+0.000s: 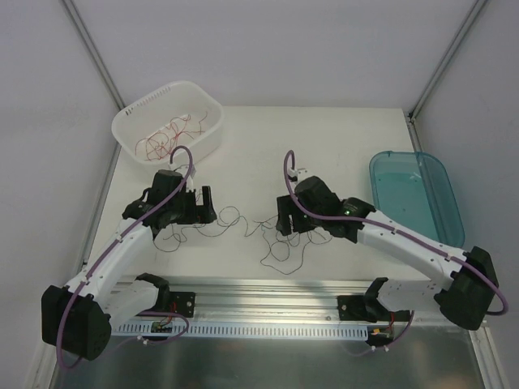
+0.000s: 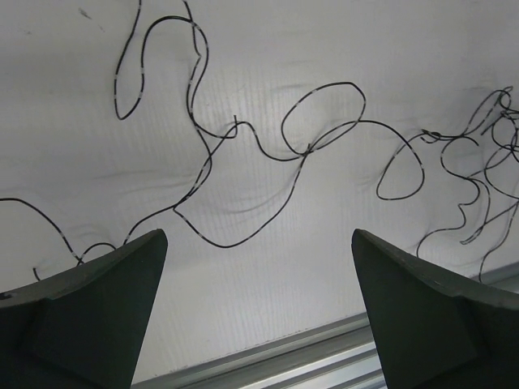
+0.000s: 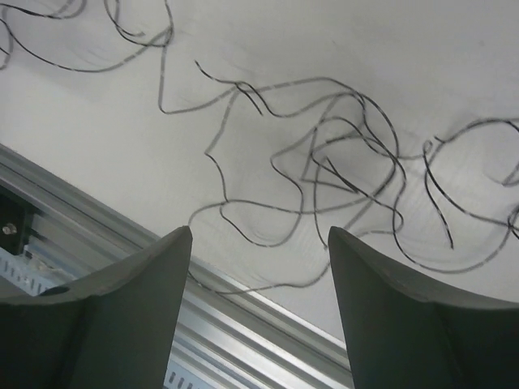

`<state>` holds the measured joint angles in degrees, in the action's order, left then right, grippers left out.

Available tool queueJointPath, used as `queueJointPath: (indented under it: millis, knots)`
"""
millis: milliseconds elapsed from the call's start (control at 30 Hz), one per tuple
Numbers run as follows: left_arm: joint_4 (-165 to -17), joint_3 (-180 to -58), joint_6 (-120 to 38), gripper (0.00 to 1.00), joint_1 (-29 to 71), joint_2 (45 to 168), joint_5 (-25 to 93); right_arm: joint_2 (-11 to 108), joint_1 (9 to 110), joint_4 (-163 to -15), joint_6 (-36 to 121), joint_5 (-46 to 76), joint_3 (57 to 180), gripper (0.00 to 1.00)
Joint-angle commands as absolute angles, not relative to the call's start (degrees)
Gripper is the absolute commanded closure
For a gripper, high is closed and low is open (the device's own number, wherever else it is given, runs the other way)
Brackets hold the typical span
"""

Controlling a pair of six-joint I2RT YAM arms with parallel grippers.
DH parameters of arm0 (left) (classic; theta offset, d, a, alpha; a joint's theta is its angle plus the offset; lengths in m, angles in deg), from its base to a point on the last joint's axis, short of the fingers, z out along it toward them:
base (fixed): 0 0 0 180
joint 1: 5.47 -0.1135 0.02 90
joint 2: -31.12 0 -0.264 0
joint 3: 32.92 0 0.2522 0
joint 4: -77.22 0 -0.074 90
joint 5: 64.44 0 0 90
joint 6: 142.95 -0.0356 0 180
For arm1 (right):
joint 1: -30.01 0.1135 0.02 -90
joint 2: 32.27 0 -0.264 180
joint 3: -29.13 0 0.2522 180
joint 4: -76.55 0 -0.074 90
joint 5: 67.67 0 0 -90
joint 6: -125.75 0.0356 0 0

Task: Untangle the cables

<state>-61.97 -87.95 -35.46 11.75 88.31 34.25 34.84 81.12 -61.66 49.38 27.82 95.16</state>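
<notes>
Thin black cables (image 1: 243, 228) lie in a loose curly tangle on the white table between my two grippers. Red cables (image 1: 169, 134) lie in the white basket at the back left. My left gripper (image 1: 204, 205) is open and empty at the tangle's left end. In the left wrist view its jaws (image 2: 255, 243) stand wide apart above bare table, with black loops (image 2: 310, 148) ahead of them. My right gripper (image 1: 285, 217) is open and empty at the tangle's right end. In the right wrist view it (image 3: 259, 235) hovers just short of a dense knot of black cables (image 3: 237, 87).
The white slotted basket (image 1: 130, 109) stands at the back left. A translucent blue tray (image 1: 442, 174) lies at the right. An aluminium rail (image 1: 268, 292) runs along the table's near edge, and a black strand (image 1: 280, 253) trails towards it. White walls enclose the table.
</notes>
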Motion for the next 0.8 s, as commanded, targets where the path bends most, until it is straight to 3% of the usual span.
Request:
queueJointPath:
  millis: [0,333,767]
  knots:
    - [-60.1,-88.0,-36.6,0.01,11.8,88.3,28.5,40.5,81.9,-67.1,47.3,23.7,101.2,0.29]
    - [-58.3,-88.6,-35.6,0.01,11.6,92.3,26.6,60.5,83.1,-76.9,44.9,17.1,112.1,0.34]
    - [-58.1,-88.8,-35.3,0.04,11.4,94.0,29.2,80.6,82.3,-84.2,43.7,18.3,123.9,0.42]
